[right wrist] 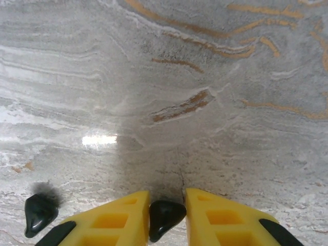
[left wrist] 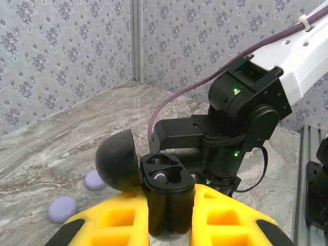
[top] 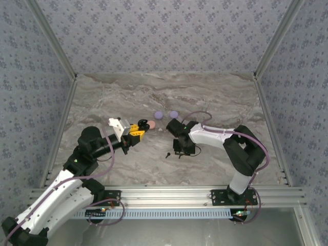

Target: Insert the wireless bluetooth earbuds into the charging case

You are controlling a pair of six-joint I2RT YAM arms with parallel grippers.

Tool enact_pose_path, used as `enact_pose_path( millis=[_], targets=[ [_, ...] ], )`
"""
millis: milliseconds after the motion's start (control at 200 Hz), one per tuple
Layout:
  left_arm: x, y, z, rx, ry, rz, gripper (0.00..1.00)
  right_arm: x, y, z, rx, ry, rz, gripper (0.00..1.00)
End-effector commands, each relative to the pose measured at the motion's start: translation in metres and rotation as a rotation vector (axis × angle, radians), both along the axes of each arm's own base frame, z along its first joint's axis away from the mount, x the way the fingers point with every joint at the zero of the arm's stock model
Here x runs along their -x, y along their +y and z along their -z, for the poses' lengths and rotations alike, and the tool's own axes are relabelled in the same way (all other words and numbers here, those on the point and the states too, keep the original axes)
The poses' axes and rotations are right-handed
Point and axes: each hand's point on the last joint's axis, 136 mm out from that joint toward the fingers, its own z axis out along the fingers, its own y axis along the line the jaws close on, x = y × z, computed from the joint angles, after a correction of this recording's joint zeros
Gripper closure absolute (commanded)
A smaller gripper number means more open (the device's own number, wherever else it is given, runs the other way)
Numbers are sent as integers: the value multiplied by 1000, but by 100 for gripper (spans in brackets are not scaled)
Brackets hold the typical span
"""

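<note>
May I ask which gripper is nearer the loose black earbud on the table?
Right. The right gripper sits just beside the loose black earbud, closed on a second earbud; the left gripper holds the open charging case farther off.

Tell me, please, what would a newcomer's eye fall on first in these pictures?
First, the open black charging case, lid tilted back, clamped between the left gripper's yellow fingers. Next, the right gripper down at the marble table, pinching a tiny black earbud, with a second black earbud lying loose to its left in the right wrist view. Two purple round cases rest farther back on the table.
</note>
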Motion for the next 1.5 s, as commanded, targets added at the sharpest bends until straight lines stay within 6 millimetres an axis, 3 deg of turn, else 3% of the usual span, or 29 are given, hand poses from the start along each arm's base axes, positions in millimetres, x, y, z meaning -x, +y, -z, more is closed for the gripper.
enact_pose_path(
  millis=[0,155,385,390,555,735,964,1494],
  targets=[
    [3,-2,-7,20,-25,17,100,-9,16,-20,-50,-69,-49,74],
    [0,-5,-2,28,-1,19,100,-20,3,-63,-34,-183,-40,74],
    [-9,-14,2,71,22,33,100,-29,-6,-158,-136,-408,-65,74],
    [-9,-15,2,71,22,34,100,-32,-3,-170,-158,-434,-64,74],
    [-16,-26,-4,105,24,68,100,-37,6,-250,-288,-618,-106,74],
    [-20,-41,-11,117,29,108,100,-36,27,-306,-370,-753,-194,75],
    [-17,-59,-11,103,32,151,100,-36,46,-321,-417,-796,-230,75],
    [-16,-68,-9,95,38,165,100,-26,62,-287,-398,-695,-263,74]
  ],
)
